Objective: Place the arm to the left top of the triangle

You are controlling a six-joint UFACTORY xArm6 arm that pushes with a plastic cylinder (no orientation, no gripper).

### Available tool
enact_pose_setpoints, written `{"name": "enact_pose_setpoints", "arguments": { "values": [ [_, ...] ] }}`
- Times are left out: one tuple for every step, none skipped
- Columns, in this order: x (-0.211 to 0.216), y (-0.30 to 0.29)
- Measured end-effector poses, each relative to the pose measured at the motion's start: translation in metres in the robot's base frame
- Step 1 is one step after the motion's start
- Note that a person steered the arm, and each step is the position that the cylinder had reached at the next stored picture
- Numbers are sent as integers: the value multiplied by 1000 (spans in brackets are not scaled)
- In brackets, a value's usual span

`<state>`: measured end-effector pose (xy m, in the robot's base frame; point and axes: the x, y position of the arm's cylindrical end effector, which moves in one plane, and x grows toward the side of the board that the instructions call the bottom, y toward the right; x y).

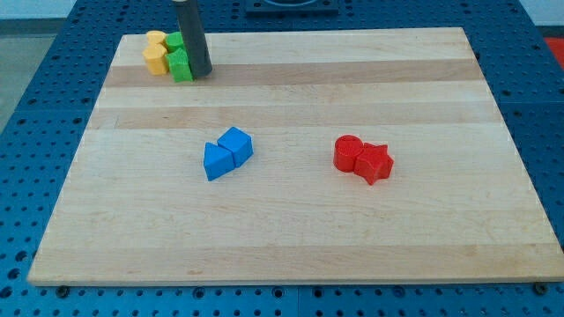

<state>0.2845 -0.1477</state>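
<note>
A blue triangle block [217, 162] lies left of the board's middle, touching a blue cube [236, 143] at its upper right. My tip [201, 72] rests on the board near the view's top left, far above the triangle and slightly to its left. It sits right beside a green block [181, 65], with a second green block [174, 41] behind it and two yellow blocks [156, 55] to their left.
A red cylinder [347, 153] and a red star-like block [374, 162] touch each other right of the middle. The wooden board [291, 238] sits on a blue perforated table [26, 106].
</note>
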Motion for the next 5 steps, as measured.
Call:
{"name": "enact_pose_setpoints", "arguments": {
  "values": [
    [0,-1],
    [-2,-5],
    [-2,-9],
    [-2,-9],
    [7,16]
  ]
}}
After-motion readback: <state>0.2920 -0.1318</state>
